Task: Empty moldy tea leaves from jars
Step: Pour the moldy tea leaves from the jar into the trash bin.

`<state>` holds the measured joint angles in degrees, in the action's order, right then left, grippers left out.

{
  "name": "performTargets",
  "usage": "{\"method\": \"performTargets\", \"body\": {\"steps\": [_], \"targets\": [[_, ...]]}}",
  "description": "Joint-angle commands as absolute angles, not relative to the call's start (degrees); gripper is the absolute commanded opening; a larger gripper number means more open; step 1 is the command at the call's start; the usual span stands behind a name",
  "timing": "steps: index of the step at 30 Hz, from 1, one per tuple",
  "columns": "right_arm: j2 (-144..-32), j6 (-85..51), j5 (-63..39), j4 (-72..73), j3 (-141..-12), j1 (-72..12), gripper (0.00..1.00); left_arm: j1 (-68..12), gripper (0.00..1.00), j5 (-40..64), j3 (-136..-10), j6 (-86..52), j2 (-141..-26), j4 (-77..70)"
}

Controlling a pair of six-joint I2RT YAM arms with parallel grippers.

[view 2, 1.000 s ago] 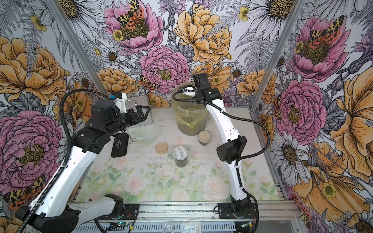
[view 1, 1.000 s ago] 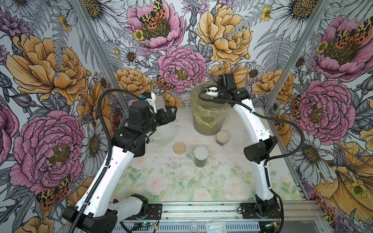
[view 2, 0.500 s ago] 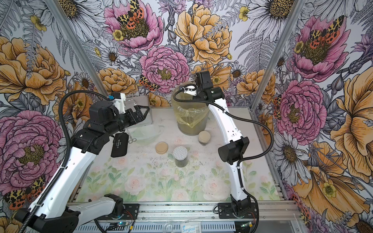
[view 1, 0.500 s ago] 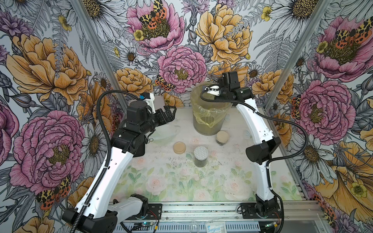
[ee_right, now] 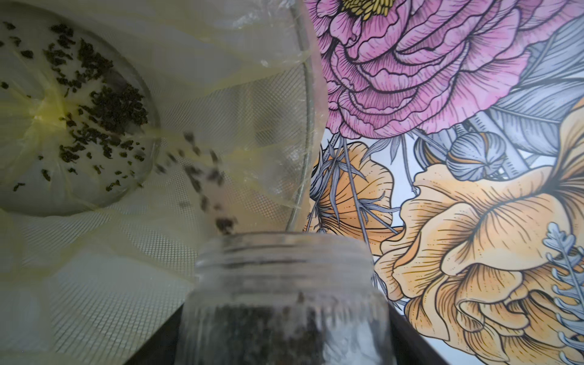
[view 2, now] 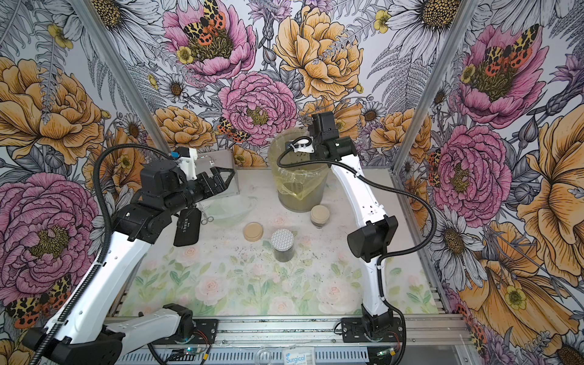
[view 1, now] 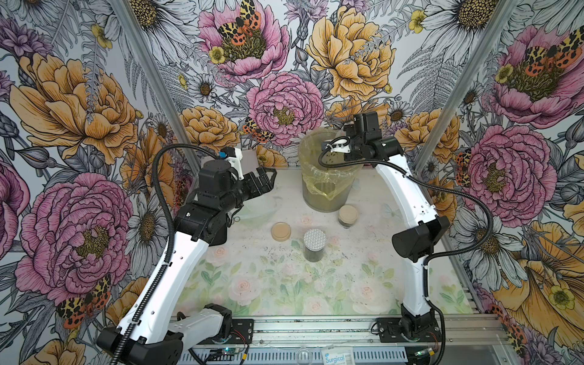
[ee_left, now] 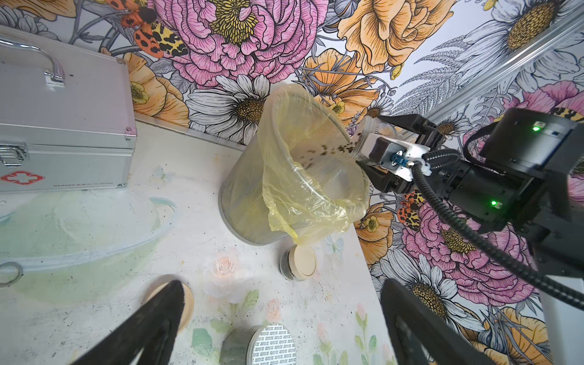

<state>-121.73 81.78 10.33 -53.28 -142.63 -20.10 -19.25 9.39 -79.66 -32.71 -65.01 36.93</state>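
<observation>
Your right gripper [ee_left: 371,141] is clamping an open jar [ee_right: 284,284] tipped over the yellow-lined bin [ee_left: 243,202], tea leaves [ee_right: 218,177] are spilling into it; your left gripper [ee_left: 281,297] is hovering wide open, empty, above the worktop [ee_left: 189,177]

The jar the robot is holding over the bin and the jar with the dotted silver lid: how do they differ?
The held jar is open, with no lid; the dotted-lid jar is capped. The held jar is tipped over the bin, spilling tea leaves; the dotted-lid jar stands upright on the table. Both are small clear glass jars with dark leaves inside.
</observation>
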Motion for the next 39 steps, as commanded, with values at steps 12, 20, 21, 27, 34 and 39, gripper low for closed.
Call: {"method": "performTargets", "body": {"steps": [12,20,21,27,34,39], "targets": [[-119.2,84.6,9.9,-49.2,-142.5,-20.0,0.0,-18.6,0.99,10.9,-77.1,-32.7,-62.9,35.6],[-117.1,87.6,9.7,-47.4,-142.4,-20.8,0.0,-18.6,0.99,12.0,-76.1,-32.5,-62.4,34.8],[-116.9,88.0,9.6,-46.9,-142.4,-20.8,0.0,-18.5,0.99,12.2,-76.1,-32.5,-62.3,34.8],[-115.5,90.1,9.5,-46.0,-141.0,-20.8,0.0,-18.2,0.99,12.6,-75.8,-32.3,-61.7,34.7],[-113.6,90.7,9.8,-46.1,-137.1,-21.0,0.0,-17.7,0.99,13.1,-74.3,-32.6,-60.3,34.6],[-112.6,92.1,9.8,-46.1,-134.0,-21.1,0.0,-17.7,0.99,14.6,-74.3,-31.9,-60.3,34.5]]}}
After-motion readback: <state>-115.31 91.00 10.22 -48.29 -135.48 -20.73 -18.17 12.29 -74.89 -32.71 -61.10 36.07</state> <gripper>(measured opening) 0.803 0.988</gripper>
